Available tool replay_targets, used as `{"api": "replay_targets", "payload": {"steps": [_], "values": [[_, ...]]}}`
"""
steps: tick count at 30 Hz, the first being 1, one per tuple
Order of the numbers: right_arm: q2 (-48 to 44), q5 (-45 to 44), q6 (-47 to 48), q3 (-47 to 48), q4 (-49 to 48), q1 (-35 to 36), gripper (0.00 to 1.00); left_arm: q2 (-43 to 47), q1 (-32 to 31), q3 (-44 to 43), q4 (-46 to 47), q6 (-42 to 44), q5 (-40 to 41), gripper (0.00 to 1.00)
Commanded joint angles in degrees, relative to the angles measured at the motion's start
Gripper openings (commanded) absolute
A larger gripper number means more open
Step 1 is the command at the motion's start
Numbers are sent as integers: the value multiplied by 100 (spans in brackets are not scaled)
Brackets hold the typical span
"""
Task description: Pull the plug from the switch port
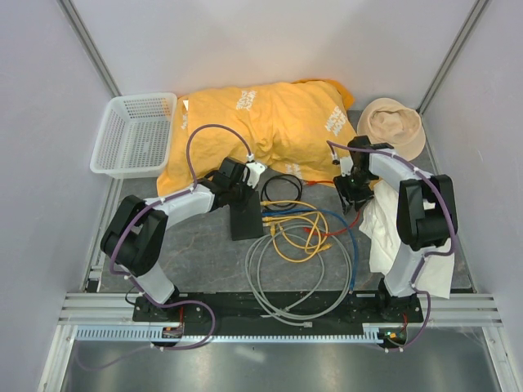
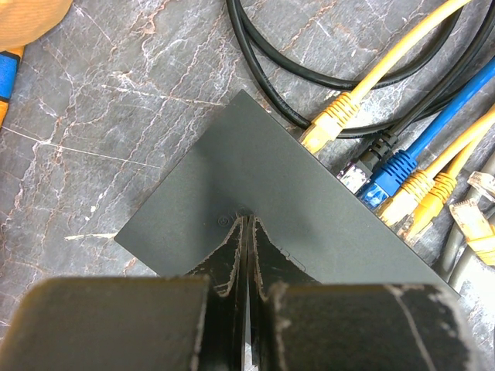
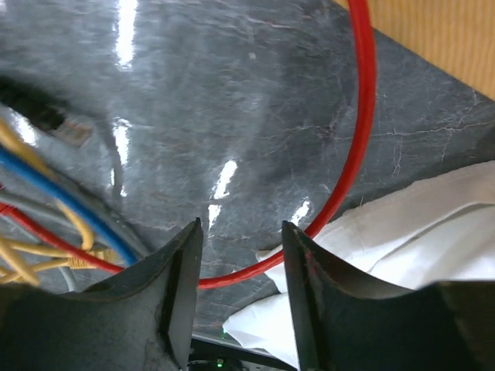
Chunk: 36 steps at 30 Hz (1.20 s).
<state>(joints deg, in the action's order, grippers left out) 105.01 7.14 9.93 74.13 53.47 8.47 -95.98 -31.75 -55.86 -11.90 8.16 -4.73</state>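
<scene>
Apparently for steadiness during the pull, at the middle of the table (image 1: pixel 204 253) the switch (image 1: pixel 245 216) lies under the left gripper (image 2: pixel 245 224), pinched together and pressing its lid, while the right gripper (image 3: pixel 241 232) hovers spread apart, right of the plugs (image 2: pixel 394 171) seated along the switch's right edge.

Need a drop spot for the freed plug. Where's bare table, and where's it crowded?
Best patch: bare table between the switch, the grey cable loop and the near edge. Small gap inside the red cable loop by the right gripper. Crowded: cable tangle right of the switch, white cloth beyond.
</scene>
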Motion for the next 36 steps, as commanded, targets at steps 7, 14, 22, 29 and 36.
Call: {"api": "replay_targets", "payload": {"steps": [7,14,22,29,36], "values": [[327,-335,-54,-47,58,-214,54,-289,-77,84,-541,194,-124,1],[46,780,649,628,646,-364,54,-316,-77,40,-576,177,-195,2],[265,-27,1783,103,1095,-372,56,-403,-77,22,-541,142,-300,2],[283,-46,2021,119,892,-372,57,-333,-77,57,-541,177,-300,2],[441,59,1978,58,761,-364,55,-386,-77,40,-506,186,-292,2]]}}
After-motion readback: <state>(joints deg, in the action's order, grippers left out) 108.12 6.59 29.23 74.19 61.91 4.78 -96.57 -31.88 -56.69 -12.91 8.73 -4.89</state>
